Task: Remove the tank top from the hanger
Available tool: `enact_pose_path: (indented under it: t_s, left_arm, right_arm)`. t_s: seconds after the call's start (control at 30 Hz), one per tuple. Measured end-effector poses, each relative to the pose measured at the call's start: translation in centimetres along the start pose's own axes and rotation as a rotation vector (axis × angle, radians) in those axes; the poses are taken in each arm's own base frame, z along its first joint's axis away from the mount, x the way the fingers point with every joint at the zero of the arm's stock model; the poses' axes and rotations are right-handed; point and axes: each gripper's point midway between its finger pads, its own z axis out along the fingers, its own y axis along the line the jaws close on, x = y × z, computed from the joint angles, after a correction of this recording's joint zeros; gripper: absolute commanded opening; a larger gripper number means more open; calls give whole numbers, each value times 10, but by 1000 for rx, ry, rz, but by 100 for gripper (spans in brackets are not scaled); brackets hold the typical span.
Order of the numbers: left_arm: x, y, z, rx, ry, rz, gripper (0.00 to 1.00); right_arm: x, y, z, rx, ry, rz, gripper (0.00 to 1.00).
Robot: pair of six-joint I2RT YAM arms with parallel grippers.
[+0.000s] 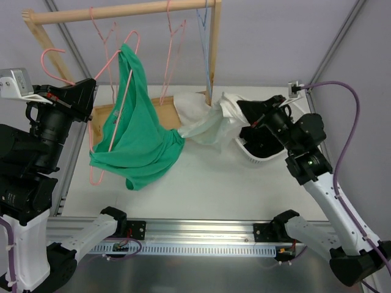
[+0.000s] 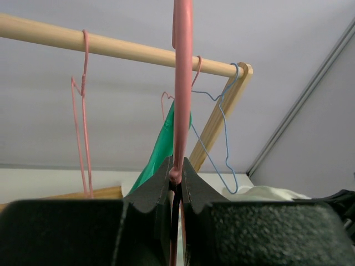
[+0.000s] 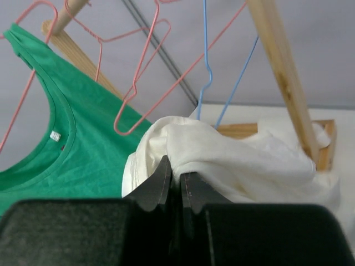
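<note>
Grey walls back a white table (image 1: 214,183) with a wooden rail (image 1: 122,11) across its far side. The left gripper (image 2: 176,169) is pinched tight on the wire of a pink hanger (image 1: 120,107), and the green tank top (image 1: 143,140) is draped over that hanger at the left of the table, with one strap caught at the hanger's high far corner.

The top's long axis runs from that strap down and toward the robot. Its neckline is uppermost, its hem is low near the tabletop, and its bulk sags to the right.

The right gripper (image 3: 175,172) is clamped on a white garment (image 1: 204,125) between the rail's post and a basket (image 1: 259,157). I cannot tell whether that cloth also hangs on the blue hanger (image 3: 205,55).

The green top lies to the left of the right gripper, well apart. The left arm is nearer but occupied, so pulling the strap off likely falls to the right arm, drawing along the hanger's length.
</note>
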Motion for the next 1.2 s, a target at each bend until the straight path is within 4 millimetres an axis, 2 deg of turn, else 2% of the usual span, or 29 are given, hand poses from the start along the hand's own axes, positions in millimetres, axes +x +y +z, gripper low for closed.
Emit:
enact_pose_path:
  t_s: [0.17, 0.43, 0.53, 0.63, 0.97, 1.1, 1.2]
  left_arm:
    - [0, 1, 1, -6, 0, 0, 0]
    - [0, 2, 1, -9, 0, 0, 0]
    - [1, 2, 1, -9, 0, 0, 0]
    - [1, 2, 1, -9, 1, 0, 0]
    - [4, 2, 6, -12, 12, 2, 1]
    - [5, 2, 12, -14, 19, 6, 1]
    - [6, 1, 16, -15, 22, 8, 1]
  right_arm:
    - [-64, 13, -10, 37, -94, -94, 0]
    - [-188, 51, -4, 53, -327, -249, 0]
    - [-221, 49, -4, 96, -402, -291, 0]
    - [-246, 40, -4, 151, -454, -325, 0]
    - [-309, -3, -9, 294, -571, -358, 0]
    - [-318, -25, -10, 332, -591, -316, 0]
    - [-313, -43, -11, 362, -585, -288, 0]
